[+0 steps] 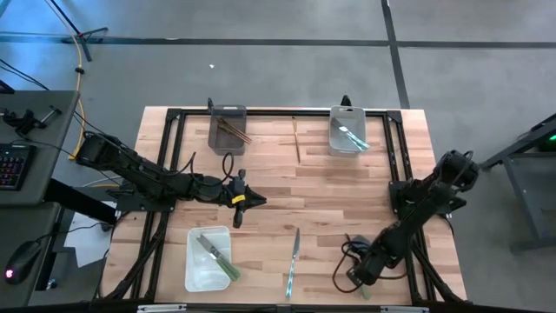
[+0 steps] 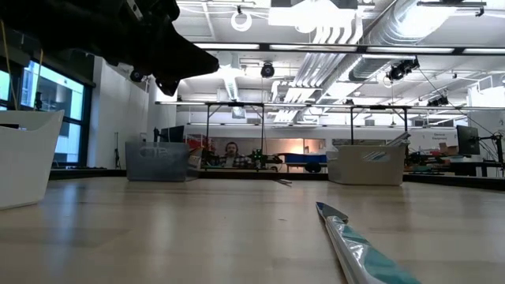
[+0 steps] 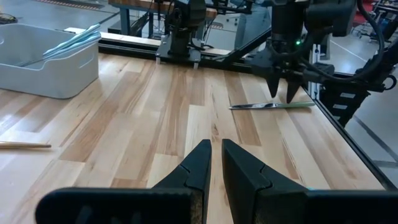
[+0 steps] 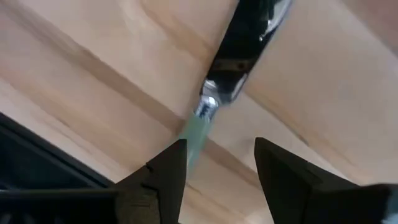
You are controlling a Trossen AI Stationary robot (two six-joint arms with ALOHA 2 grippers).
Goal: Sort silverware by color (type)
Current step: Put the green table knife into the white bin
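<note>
My right gripper (image 4: 217, 158) is open at the table's near right corner, pointing down. Its fingers stand on either side of the green handle (image 4: 198, 127) of a silver-bladed knife (image 3: 273, 106) that lies flat on the wood, without touching it. My left gripper (image 3: 215, 163) hovers over the table's middle (image 1: 248, 200), its fingers drawn together to a slit and holding nothing. A pale-teal utensil (image 1: 294, 259) lies flat near the near edge and fills the foreground of the low view (image 2: 359, 252). A brown stick (image 1: 296, 139) lies between the far bins.
A dark grey bin (image 1: 228, 129) with brown sticks and a clear bin (image 1: 347, 132) with pale-teal utensils stand at the far edge. A white bin (image 1: 208, 259) with green-handled knives sits near left. Bare wood lies between them. A person (image 2: 231, 152) sits far behind the table.
</note>
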